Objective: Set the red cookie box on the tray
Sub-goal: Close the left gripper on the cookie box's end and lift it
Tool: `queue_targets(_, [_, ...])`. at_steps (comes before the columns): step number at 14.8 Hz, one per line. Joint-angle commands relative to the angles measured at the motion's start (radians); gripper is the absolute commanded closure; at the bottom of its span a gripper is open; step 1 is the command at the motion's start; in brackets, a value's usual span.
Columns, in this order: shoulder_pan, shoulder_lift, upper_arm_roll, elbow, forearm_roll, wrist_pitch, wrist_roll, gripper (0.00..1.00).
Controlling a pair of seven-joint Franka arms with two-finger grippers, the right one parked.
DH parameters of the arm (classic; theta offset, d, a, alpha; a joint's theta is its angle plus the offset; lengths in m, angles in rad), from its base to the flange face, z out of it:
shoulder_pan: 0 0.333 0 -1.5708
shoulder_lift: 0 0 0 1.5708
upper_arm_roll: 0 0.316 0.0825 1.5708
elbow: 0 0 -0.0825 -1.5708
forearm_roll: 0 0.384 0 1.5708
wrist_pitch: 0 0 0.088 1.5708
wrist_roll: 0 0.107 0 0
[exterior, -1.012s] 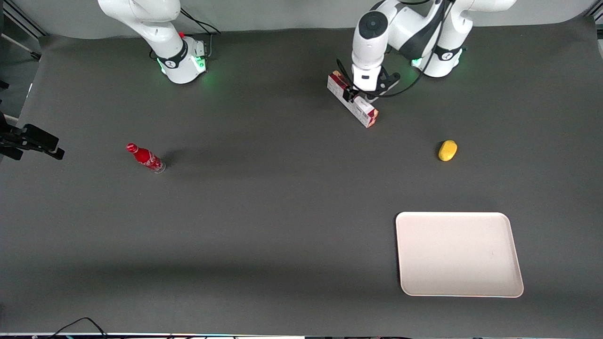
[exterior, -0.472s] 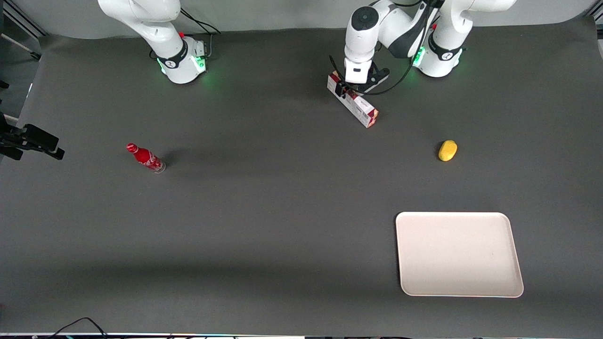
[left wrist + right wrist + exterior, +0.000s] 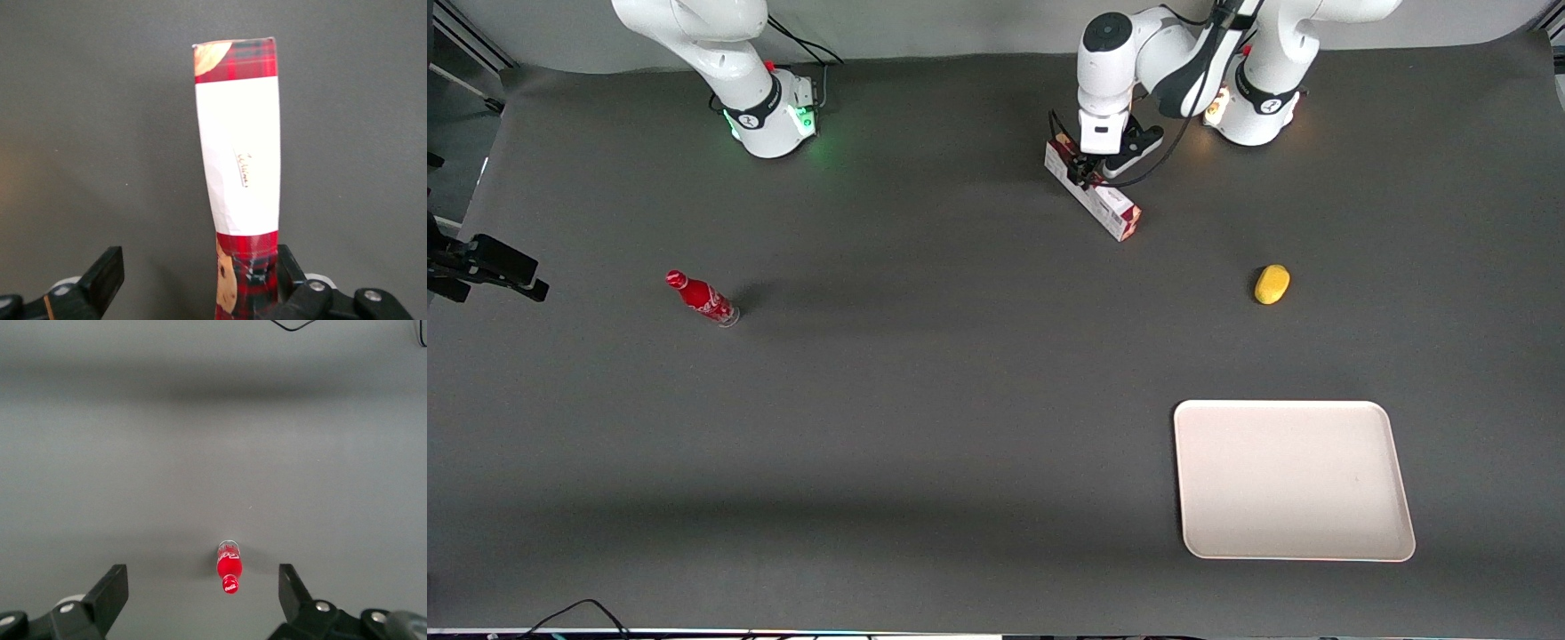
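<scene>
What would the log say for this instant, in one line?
phase: reaching | pincer: open, straddling red cookie box | tray: bare

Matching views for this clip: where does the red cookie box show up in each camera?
Front view: red cookie box lies on the dark table mat, under the gripper, farther from the camera than the tray.
Left wrist view: box runs lengthwise; gripper is open, one finger beside the box.
Right wrist view: not in it.
Shared landmark: the box's white band.
</scene>
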Motion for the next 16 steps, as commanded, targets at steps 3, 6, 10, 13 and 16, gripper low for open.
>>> queue_targets(3, [0.005,0.072,0.000,0.022,0.143,0.012,-0.191,0.10])
queue_targets(6, [0.005,0.075,0.004,0.036,0.144,0.009,-0.210,0.53])
queue_targets(10, [0.011,0.074,0.012,0.044,0.147,0.006,-0.210,0.70])
queue_targets(13, [0.013,0.074,0.012,0.087,0.149,-0.061,-0.210,0.88])
queue_targets(16, [0.034,0.075,0.013,0.127,0.159,-0.118,-0.194,1.00])
